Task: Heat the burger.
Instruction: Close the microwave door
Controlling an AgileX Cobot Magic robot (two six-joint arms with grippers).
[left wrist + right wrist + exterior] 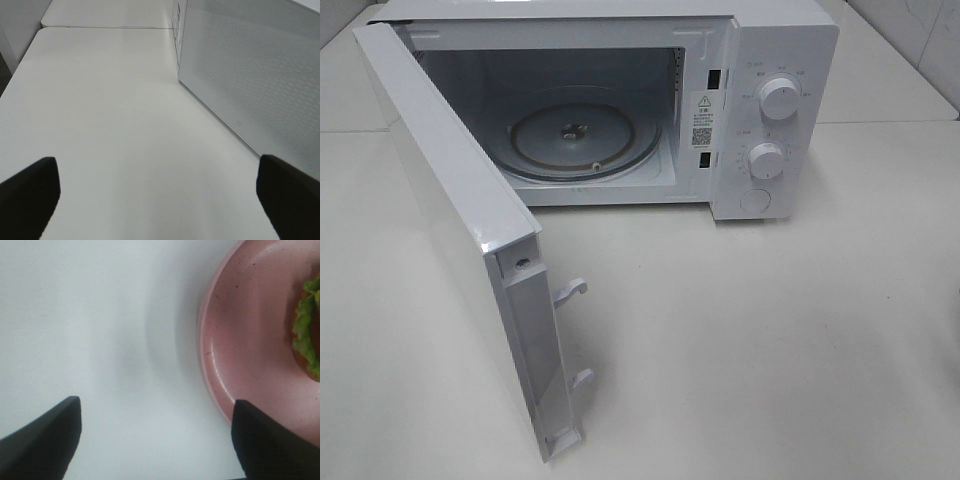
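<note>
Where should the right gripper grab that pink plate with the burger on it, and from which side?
Take the round pink speckled plate by its raised rim, at the edge nearest the right gripper, probably coming in low from the bare table side. The rim curls up, so one of the open black fingers could slip under it and the other over it, clear of the lettuce-topped burger further in.

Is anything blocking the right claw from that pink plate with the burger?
Nothing visible. The right claw is open over bare table, with the pink plate right beside one finger and the burger on it.
</note>
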